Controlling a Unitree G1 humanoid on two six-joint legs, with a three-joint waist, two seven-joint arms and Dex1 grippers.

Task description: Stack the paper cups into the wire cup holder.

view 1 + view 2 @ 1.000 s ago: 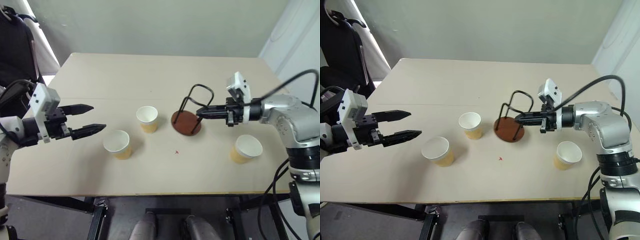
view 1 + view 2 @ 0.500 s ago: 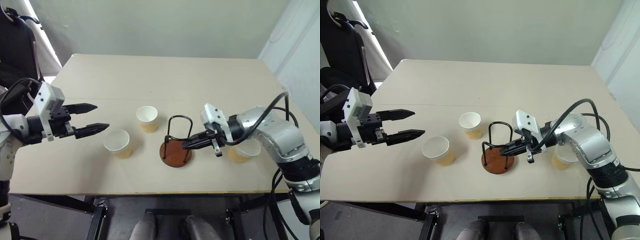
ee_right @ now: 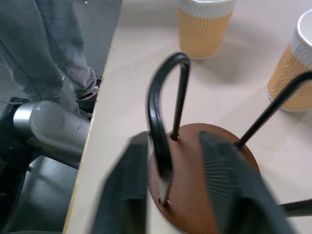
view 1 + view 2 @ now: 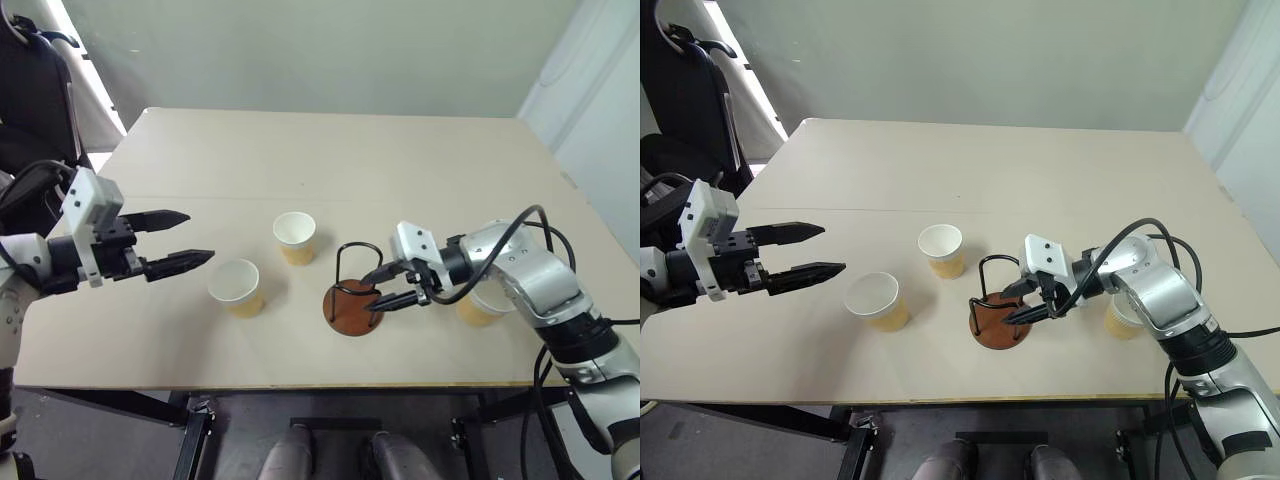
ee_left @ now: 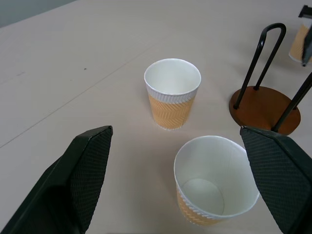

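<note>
The wire cup holder (image 4: 350, 306) stands upright on its rust-brown base near the table's front middle, with nothing in it. My right gripper (image 4: 370, 294) is open, its blurred fingers (image 3: 222, 185) straddling one black wire loop (image 3: 161, 107). Three paper cups stand upright on the table. One cup (image 4: 294, 237) is just behind and left of the holder, a second cup (image 4: 235, 288) is further left, and a third cup (image 4: 478, 306) sits partly hidden behind my right forearm. My left gripper (image 4: 198, 236) hovers open and empty, left of the second cup, pointing at it.
The beige table's front edge (image 4: 300, 388) runs close below the holder. A black chair (image 4: 35, 100) stands off the table's left corner. The far half of the table (image 4: 330, 150) is bare.
My right gripper carried the tilted holder toward the front edge and set it upright on the table, then opened off the wire. The left arm and the cups have kept still.
</note>
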